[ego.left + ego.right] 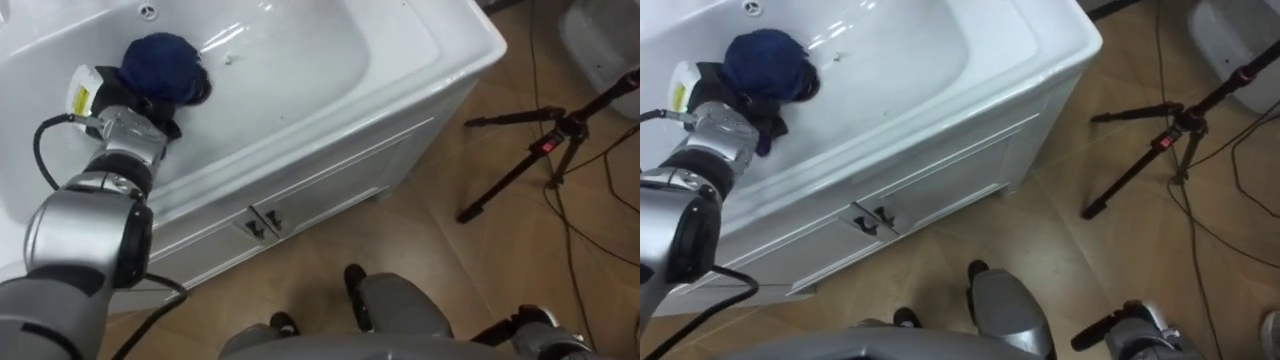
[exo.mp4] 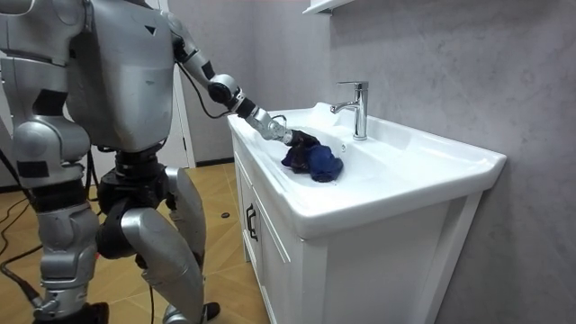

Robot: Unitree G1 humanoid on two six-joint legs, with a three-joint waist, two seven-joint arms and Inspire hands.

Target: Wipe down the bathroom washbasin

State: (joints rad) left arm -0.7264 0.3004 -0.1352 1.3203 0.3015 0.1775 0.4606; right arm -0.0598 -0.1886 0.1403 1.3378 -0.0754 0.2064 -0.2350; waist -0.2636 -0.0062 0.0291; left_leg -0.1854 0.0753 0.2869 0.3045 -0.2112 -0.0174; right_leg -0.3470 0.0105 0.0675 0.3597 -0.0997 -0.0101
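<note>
While left hand [image 1: 128, 100] fingers curl around the bunched blue cloth [image 1: 162, 62] low in the basin [image 1: 330, 60], most cloth bulges beyond fingertips, so a hard push may pull it free.

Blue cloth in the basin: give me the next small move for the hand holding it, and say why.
Probably slide the left hand, closed on the bunched blue cloth, a short stroke to the right along the floor of the basin. The cloth sits at the basin's left end and the wide white stretch to its right lies bare, so that stroke would likely cover fresh surface.
</note>
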